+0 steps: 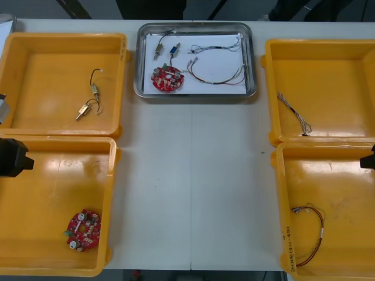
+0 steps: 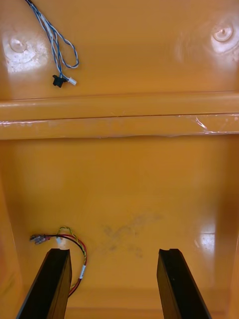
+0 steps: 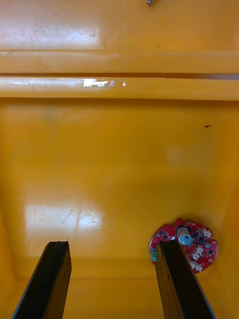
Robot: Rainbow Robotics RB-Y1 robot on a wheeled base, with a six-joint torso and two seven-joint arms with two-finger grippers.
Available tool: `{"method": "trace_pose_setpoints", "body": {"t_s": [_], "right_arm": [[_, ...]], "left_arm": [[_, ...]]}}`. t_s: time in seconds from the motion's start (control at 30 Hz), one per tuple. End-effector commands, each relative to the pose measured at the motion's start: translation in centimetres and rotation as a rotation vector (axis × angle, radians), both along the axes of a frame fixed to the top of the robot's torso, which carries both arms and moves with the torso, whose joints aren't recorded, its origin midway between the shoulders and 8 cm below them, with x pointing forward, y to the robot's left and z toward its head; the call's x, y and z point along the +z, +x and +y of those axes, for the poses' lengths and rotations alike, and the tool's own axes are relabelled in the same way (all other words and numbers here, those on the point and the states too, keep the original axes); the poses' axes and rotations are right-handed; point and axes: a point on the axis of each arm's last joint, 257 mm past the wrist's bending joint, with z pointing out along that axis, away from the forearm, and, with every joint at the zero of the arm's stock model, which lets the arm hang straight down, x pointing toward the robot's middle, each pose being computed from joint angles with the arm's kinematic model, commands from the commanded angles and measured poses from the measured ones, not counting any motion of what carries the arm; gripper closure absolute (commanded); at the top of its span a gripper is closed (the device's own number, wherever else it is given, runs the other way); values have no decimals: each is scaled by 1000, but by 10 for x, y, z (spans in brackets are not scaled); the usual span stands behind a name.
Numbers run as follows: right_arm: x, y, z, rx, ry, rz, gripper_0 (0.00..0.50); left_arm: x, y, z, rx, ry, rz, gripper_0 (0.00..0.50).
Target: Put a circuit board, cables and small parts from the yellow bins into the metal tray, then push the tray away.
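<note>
The metal tray (image 1: 140, 58), white inside, lies at the far middle of the table. It holds a round red circuit board (image 1: 168, 79), two small metal parts (image 1: 159, 50) and thin cables (image 1: 217, 73). My left gripper (image 3: 112, 245) hangs open over the near left yellow bin (image 1: 53, 205), and a second circuit board (image 3: 191, 241) lies on the bin floor just beyond one finger. My right gripper (image 2: 113, 251) is open over the near right bin (image 1: 340, 199), with a red and yellow cable (image 2: 74, 246) beside one finger. Both arms stay at the table's sides.
The far left bin (image 1: 47, 76) holds small metal parts with wires (image 1: 94, 99). In the far right bin (image 1: 328, 76) lies a twisted blue and white cable (image 1: 295, 114). Bare table (image 1: 193, 187) runs between the bin pairs, in front of the tray.
</note>
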Motion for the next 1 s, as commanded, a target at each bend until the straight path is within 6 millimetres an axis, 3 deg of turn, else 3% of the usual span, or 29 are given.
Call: {"method": "trace_pose_setpoints", "body": {"t_s": [0.03,1.0], "right_arm": [[10,-8,-15,-32,-31,-11,0],[10,-10,-17,-20,-46,-4,0]], "left_arm": [[10,-6,14,-27,59,-11,0],[10,-6,14,-27,59,-11,0]]}}
